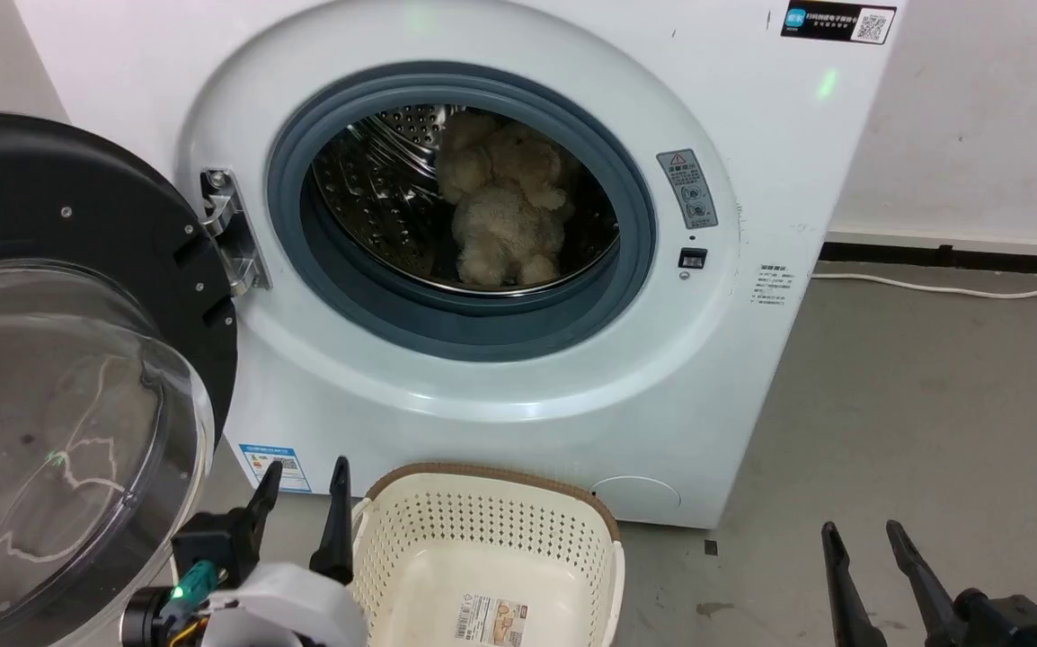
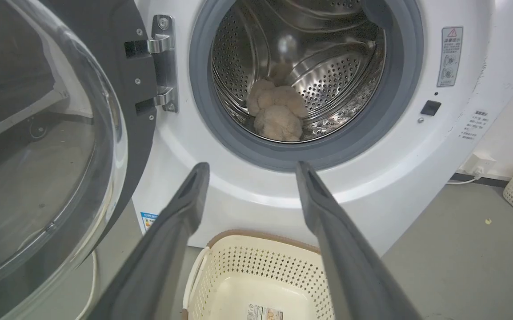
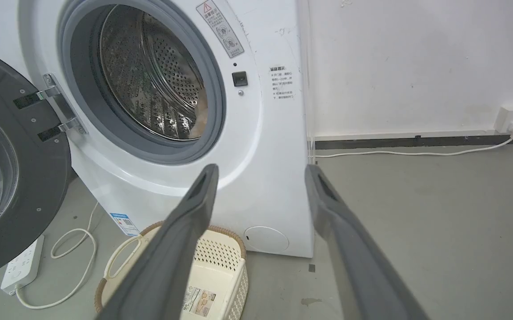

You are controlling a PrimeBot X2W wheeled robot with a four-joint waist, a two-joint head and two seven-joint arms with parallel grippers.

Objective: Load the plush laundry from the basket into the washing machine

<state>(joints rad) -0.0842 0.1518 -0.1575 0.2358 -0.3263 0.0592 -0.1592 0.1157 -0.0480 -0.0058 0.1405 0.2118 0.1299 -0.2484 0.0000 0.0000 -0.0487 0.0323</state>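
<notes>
Plainly the bear lies in the washer drum, well behind the grey ring. The basket on the floor shows its sticker, the print too small to read. The left end effector and right end effector are released and grasp nothing.

Left wrist: the bear sits well back from the drum's front lip, so the door is unlikely to pinch it when closing.

Right wrist: the warning label has a red triangle and illegible text. The power strip cable could snag the base.

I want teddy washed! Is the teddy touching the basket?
Apart. The head view shows the teddy lying inside the washing machine, well above the basket, which sits on the floor.
</notes>
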